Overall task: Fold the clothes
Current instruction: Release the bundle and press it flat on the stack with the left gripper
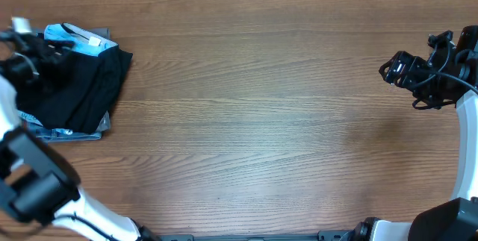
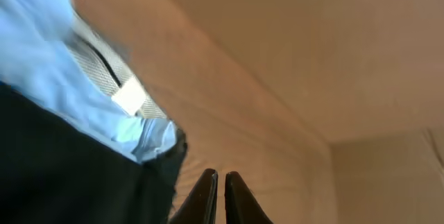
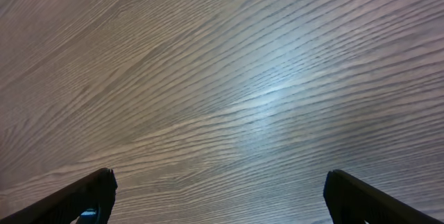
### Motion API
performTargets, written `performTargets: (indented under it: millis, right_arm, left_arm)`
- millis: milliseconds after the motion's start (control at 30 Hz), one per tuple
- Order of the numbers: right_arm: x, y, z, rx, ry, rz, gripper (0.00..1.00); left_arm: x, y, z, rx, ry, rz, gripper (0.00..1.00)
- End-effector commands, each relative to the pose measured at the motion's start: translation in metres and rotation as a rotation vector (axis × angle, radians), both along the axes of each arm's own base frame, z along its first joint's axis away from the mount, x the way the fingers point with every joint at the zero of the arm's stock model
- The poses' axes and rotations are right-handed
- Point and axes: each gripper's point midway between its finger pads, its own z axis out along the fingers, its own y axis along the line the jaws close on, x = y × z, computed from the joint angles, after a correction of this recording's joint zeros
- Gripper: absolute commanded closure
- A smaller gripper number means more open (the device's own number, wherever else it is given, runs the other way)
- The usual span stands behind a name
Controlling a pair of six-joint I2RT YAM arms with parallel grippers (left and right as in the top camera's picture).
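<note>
The shirt (image 1: 78, 92) lies folded on the blue garment (image 1: 67, 36) at the desk's (image 1: 261, 121) left edge, so folding looks done. The left tool (image 2: 221, 177) is clenched on nothing just beside it, and the right tool (image 3: 218, 179) is released over bare wood. Next, the left arm should withdraw without snagging cloth.

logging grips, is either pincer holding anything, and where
Nothing held: left pincer nearly shut, empty, beside the soft black T-shirt; right pincer open over the brown wooden table.
</note>
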Motion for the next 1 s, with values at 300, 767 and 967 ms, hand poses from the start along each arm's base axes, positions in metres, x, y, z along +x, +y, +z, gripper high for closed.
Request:
performTargets:
  millis: [300,767,967]
  right_arm:
    - [0.003,-0.001,0.005,-0.007,-0.015,-0.004,0.00]
    - [0.003,-0.001,0.005,-0.007,-0.015,-0.004,0.00]
    - [0.003,-0.001,0.005,-0.007,-0.014,-0.004,0.00]
  left_arm:
    - [-0.091,0.098,-0.040,0.039,0.377,0.429,0.96]
    - [-0.153,0.134,-0.099,0.123,0.652,0.648,0.96]
    - [-0.157,0.124,-0.124,0.122,0.687,0.633,0.96]
